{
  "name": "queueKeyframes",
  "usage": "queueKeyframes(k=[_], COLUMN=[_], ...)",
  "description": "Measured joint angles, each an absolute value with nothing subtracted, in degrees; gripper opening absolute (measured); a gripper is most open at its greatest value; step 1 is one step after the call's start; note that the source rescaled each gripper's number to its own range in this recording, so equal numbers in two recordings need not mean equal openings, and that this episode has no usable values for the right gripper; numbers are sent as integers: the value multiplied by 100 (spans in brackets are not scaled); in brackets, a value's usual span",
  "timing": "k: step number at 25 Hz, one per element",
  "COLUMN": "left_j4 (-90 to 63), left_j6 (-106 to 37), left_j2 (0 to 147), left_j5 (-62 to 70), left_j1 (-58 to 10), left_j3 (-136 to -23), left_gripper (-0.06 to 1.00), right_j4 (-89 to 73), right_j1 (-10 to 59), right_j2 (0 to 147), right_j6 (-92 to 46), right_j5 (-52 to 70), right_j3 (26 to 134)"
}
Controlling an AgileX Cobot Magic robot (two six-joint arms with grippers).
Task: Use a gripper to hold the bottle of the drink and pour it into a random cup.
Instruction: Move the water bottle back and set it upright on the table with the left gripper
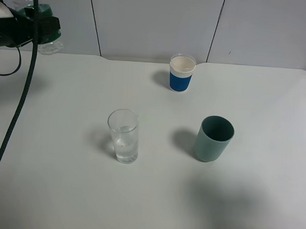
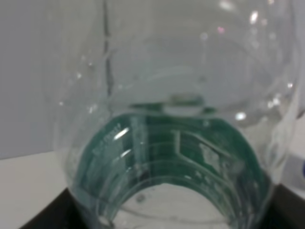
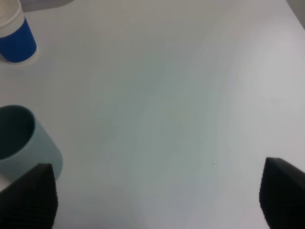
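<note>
Up in the far left corner of the high view, the left tool (image 1: 37,26) is clenching the bottle of the drink (image 1: 45,18), holding it raised above the worktop (image 1: 63,191) and well apart from every cup. The left wrist view is filling up with the bottle's clear wall and its green label band (image 2: 167,157), black jaws showing at the lower corners on either side, so the grasp looks firm. The clear glass (image 1: 123,136) is standing upright near the middle of the worktop, with what looks like a little liquid sitting in its bottom, though that is hard to call through the glass. The teal cup (image 1: 213,138) is standing to its right, and the blue cup with the white rim (image 1: 182,73) is sitting toward the back wall. The right tool (image 3: 157,200) is hanging released over bare worktop just beside the teal cup, its jaws spread wide with nothing between them. By my reading, the bottle is being carried rather than poured, since it is nowhere near a rim. The next move calls for setting the bottle back down upright on the worktop and letting go.
</note>
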State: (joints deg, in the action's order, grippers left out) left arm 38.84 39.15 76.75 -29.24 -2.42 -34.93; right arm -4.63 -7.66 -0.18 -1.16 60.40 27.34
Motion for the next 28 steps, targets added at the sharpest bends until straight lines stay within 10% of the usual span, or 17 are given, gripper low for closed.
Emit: queueKeyframes(k=[28], left_j4=[3804], left_j6=[2248], left_j2=[10729], left_j5=[-6301], left_j1=[336], left_j3=[-2869], left_gripper=[0], right_j4=[-463], right_j1=[-766], right_j2=[-18], right_j6=[-116], right_j5=[6040], right_j3=[2734])
